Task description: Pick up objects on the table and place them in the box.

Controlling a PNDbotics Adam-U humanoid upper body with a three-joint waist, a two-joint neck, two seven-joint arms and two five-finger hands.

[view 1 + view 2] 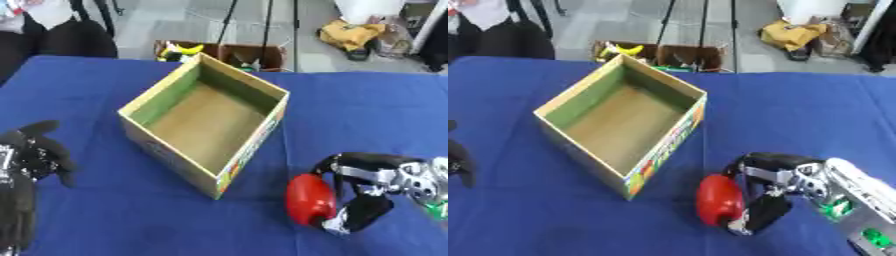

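One red object [310,199] sits pinched in the right hand [367,192]; carried toward the box [248,150] leftward, it may slip.

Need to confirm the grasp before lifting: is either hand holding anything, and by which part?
The right hand grips the red object by its right side, fingers above, thumb below. The left hand holds nothing.

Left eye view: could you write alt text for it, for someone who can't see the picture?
A black and silver right robot hand grips a red rounded object above a blue table, just right of an open, empty cardboard box. The left robot hand hovers open at the lower left edge.
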